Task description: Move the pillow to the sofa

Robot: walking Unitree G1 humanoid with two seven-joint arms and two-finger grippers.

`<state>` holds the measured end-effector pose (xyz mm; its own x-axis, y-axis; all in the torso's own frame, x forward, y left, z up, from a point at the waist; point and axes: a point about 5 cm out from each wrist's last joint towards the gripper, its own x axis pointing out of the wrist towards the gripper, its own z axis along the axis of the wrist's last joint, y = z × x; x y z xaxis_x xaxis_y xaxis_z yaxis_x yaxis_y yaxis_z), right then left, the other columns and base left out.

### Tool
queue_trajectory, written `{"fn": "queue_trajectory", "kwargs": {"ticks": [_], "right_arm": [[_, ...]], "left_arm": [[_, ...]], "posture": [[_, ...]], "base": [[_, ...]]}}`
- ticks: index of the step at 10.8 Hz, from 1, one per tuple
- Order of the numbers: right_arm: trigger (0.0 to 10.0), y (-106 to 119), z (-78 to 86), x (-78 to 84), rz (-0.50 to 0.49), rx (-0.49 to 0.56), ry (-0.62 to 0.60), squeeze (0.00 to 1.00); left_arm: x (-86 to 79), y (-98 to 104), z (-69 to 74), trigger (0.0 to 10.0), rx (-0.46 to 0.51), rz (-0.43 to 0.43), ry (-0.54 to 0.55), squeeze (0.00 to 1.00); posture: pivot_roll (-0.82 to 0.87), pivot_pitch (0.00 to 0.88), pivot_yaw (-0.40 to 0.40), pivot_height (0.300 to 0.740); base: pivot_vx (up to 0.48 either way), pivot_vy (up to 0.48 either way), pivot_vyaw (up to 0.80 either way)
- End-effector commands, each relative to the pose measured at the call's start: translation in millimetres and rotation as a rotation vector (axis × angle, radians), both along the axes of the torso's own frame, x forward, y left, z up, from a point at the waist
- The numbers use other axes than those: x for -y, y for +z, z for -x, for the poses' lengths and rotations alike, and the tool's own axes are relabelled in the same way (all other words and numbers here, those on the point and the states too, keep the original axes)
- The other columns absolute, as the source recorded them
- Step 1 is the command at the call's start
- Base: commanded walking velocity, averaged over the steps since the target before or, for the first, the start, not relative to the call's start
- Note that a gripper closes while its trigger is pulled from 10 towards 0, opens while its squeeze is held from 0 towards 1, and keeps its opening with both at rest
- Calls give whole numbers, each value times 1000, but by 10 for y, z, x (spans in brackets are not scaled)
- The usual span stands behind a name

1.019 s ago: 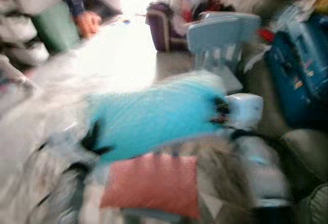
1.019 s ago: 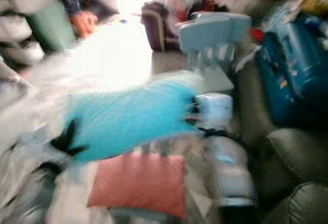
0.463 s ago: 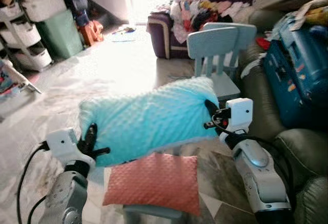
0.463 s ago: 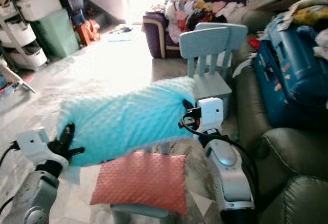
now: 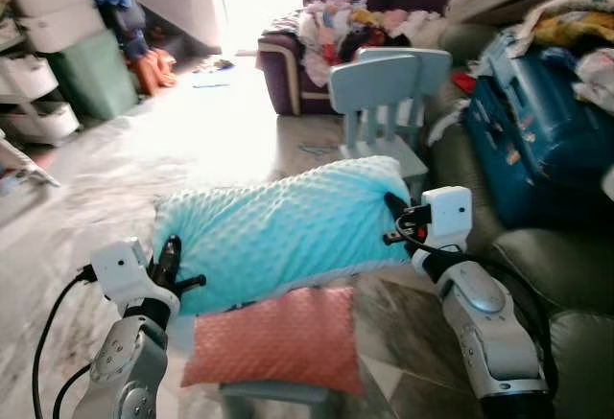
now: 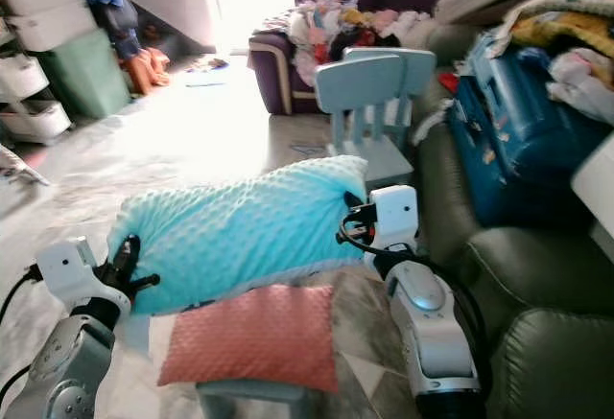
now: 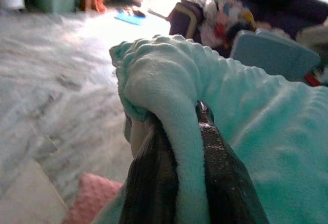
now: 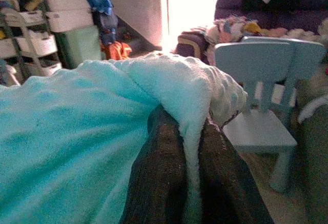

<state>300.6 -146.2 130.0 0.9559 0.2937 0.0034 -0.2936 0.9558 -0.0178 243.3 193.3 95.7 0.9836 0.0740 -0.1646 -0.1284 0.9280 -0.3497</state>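
I am holding the blue pillow [image 5: 283,232] up in the air with both of my grippers. My left gripper [image 5: 171,267] pinches one end of it, and my right gripper [image 5: 393,216] pinches the other end. In my left wrist view, my two black fingers [image 7: 154,183] squeeze a fold of the soft blue cloth between them. In my right wrist view, my other fingers [image 8: 159,183] squeeze a fold of it too. The pillow hangs between my arms, a bit higher on my right side. Under it lies a pink pillow [image 5: 269,337] on a small blue seat [image 5: 278,398]. The blue pillow is above the pink one, and I cannot tell if they touch. The green sofa [image 5: 566,275] is on my right, just beside my right arm. A big blue case [image 5: 532,141] sits on the sofa farther back. A little blue chair [image 5: 379,93] stands on the floor ahead of me. Behind the chair is a purple sofa [image 5: 288,69] with a pile of clothes [image 5: 350,26] on it. Green and white bins [image 5: 72,64] stand far off on my left.
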Motion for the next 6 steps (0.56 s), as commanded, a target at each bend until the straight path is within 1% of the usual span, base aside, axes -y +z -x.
{"fn": "queue_trajectory", "kwargs": {"ticks": [1, 2, 3, 4, 6], "right_arm": [[10000, 68, -14, -13, 0, 20, -2, 0], [10000, 62, -6, -11, 0, 14, -1, 0], [10000, 58, 4, -9, 3, 8, 0, 0], [10000, 61, 12, -5, 6, 9, 0, 0], [10000, 61, 13, 6, 9, 1, 0, 0]], "left_arm": [[12, 38, 2, 10000, 5, -13, -19, 0], [42, 42, 2, 10000, 3, -25, -34, 0], [37, 35, 10, 10000, 9, -12, -25, 0], [30, 32, 24, 10000, 6, 26, -13, 0], [60, 35, 36, 10000, 5, 46, -24, 0]], "posture": [[-189, 0, 82, 740], [-190, 0, 82, 740], [-192, 0, 81, 740], [-193, 0, 81, 740], [-196, 0, 74, 740]], "base": [[0, 0, -763], [0, 0, -763], [0, 0, -769], [0, 0, -775], [0, 0, -775]]}}
